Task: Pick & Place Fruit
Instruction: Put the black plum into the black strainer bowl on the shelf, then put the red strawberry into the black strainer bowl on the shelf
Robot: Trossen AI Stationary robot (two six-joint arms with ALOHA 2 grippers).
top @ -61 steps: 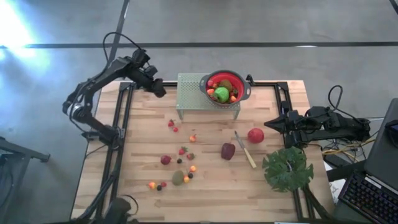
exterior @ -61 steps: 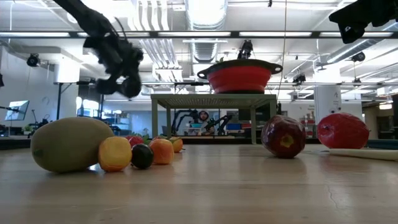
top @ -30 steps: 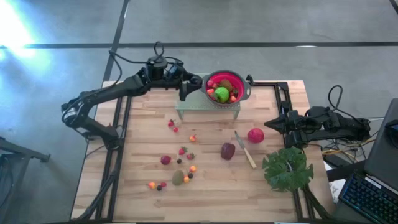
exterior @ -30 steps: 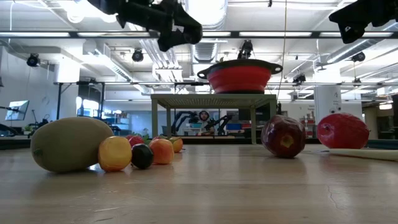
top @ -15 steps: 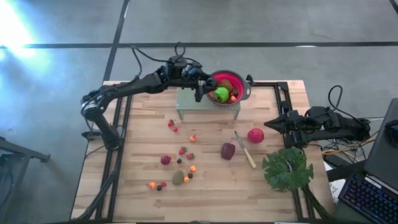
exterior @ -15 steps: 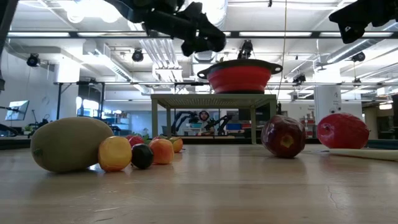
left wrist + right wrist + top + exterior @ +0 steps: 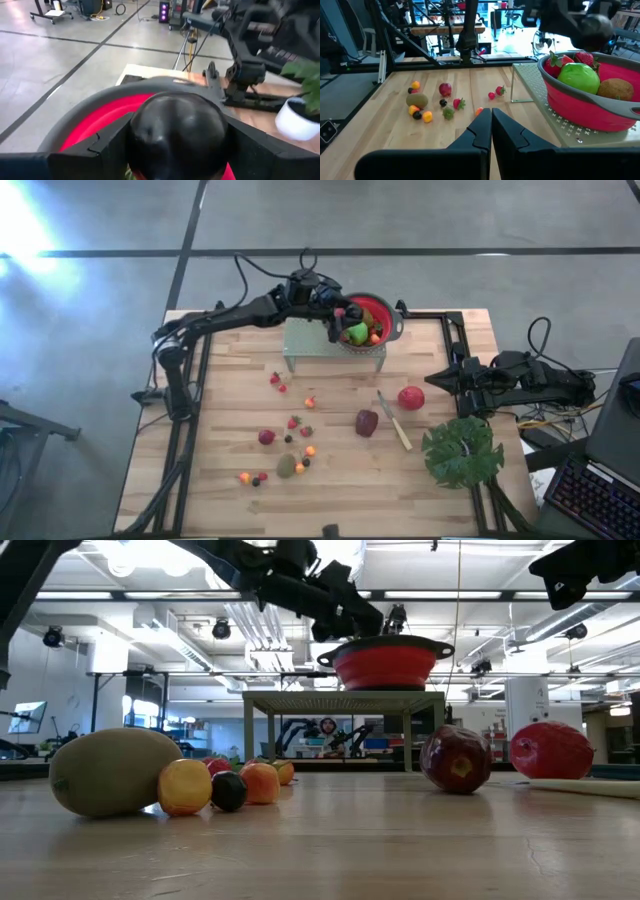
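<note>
Many fruits (image 7: 288, 442) beside knife (image 7: 393, 421)

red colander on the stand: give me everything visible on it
The red colander is a round bowl, soft-looking red inside with a grey rim and small grey handles. It sits upright on a pale green perforated stand at the table's far edge. Inside are a green apple, strawberries and a brown kiwi. The left gripper hangs over its rim, holding a dark round fruit.
</note>
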